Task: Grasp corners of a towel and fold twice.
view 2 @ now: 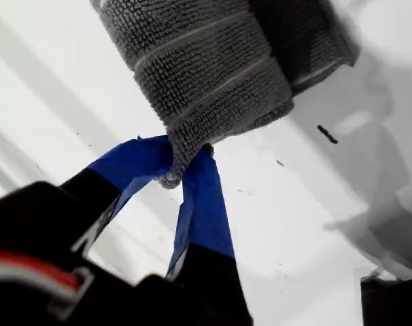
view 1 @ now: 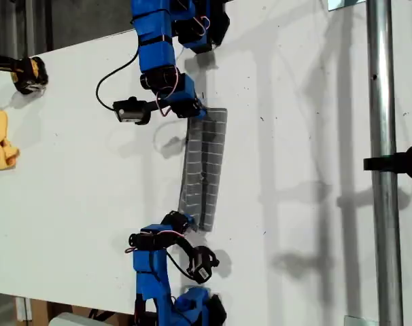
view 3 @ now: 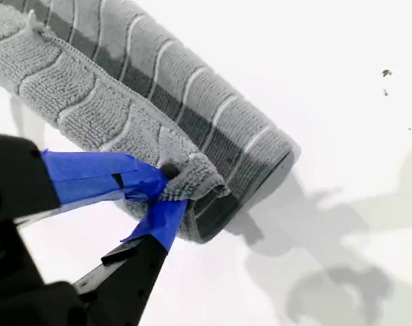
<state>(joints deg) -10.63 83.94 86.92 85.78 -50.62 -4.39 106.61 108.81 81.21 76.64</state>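
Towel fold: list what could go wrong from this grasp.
1. My first gripper pinches only a small bunched corner of the towel; it may slip out under tension.
2. My second gripper also holds just the edge tip, so an uneven pull could skew the fold.
3. The towel sags between both grippers and may drag on the table, wrinkling.

Towel (view 2: 206, 61) cut off by first wrist view's edge — yellow cloth (view 1: 1, 139) cropped at exterior view's left; pinched corners mostly hidden btwn jaws.

The towel (view 1: 204, 166) is grey with thin white stripes. Beside it, both grippers' fingertips (view 3: 148, 183) are blue-taped on black bodies. The table (view 1: 77, 197) beneath is white.
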